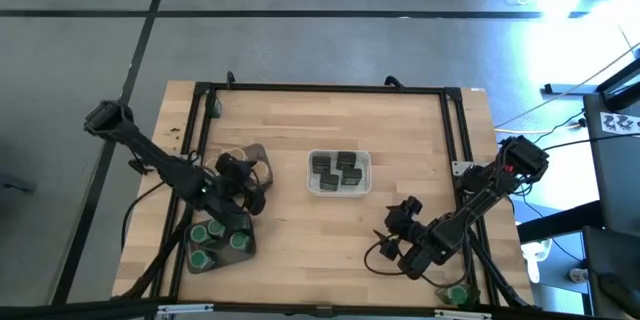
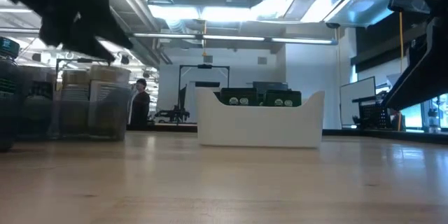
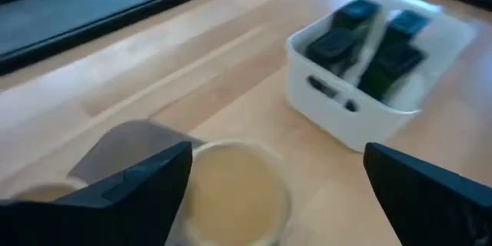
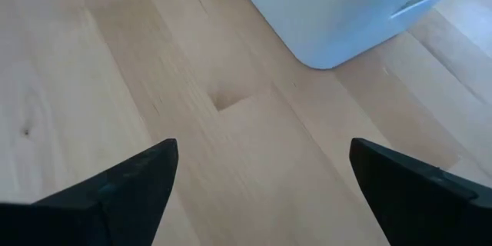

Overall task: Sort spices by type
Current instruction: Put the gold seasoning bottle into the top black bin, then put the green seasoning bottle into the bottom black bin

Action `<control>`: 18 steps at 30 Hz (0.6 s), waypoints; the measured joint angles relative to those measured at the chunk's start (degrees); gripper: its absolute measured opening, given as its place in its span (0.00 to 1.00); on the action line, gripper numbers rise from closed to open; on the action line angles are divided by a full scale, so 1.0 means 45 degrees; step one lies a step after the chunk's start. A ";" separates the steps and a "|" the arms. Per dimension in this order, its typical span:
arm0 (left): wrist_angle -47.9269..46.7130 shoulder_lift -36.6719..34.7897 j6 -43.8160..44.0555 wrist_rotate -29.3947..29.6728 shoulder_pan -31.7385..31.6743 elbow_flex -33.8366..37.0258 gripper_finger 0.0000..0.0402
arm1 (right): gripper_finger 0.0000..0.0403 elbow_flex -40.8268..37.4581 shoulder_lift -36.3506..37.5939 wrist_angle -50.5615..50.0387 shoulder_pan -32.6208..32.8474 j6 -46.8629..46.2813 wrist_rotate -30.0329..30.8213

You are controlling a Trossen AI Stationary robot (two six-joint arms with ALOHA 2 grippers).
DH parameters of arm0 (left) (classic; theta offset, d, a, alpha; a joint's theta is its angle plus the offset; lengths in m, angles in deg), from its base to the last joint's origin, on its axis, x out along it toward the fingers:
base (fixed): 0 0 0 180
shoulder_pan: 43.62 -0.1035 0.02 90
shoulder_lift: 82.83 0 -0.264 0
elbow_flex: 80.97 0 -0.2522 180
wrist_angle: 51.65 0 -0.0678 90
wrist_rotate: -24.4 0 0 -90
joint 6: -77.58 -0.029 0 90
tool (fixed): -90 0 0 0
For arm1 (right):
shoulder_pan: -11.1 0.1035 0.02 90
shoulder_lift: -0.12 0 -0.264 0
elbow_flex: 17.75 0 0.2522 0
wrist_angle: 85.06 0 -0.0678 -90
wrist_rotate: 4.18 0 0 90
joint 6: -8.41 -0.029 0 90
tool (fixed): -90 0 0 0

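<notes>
Right gripper (image 1: 400,228) sits low near the desk's front right, fingers wide apart and empty. Left gripper (image 3: 277,177) hangs spread over a tan-topped jar (image 3: 231,192) by the left edge; dark tins (image 1: 340,170) fill the white tray (image 1: 312,188) mid-desk.

You can't count the tan-topped jars (image 1: 240,156) from above: the left gripper (image 1: 252,182) hides part of their tray. The nearest one (image 3: 231,192) is cut off and blurred, and labels on the dark tins (image 2: 259,99) are unreadable
</notes>
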 joint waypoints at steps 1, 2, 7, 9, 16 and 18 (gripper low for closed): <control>-0.0020 -0.0230 -0.0464 -0.0100 0.0023 -0.0153 0.94 | 0.95 0.0101 0.0005 -0.0071 0.0000 0.0018 -0.0002; -0.0043 -0.0451 -0.0929 -0.0144 0.0061 -0.0353 0.94 | 0.95 0.0205 0.0024 -0.0166 0.0002 0.0037 -0.0002; 0.0752 -0.1348 -0.3444 -0.0151 0.0369 -0.0986 0.95 | 0.95 0.1173 0.0421 -0.1269 0.0060 0.0391 -0.0507; 0.2186 -0.1393 -0.4765 -0.0240 0.0682 -0.1008 0.95 | 0.95 0.1712 0.0636 -0.1583 0.0226 0.0880 -0.1126; 0.8363 0.0831 -0.8642 -0.0950 0.1517 -0.0913 0.95 | 0.95 0.3978 0.0942 -0.3602 0.1307 0.1315 -0.3233; 1.0012 0.1877 -0.9180 -0.1229 0.1593 -0.0928 0.95 | 0.95 0.4405 0.0942 -0.3796 0.1704 0.1317 -0.3354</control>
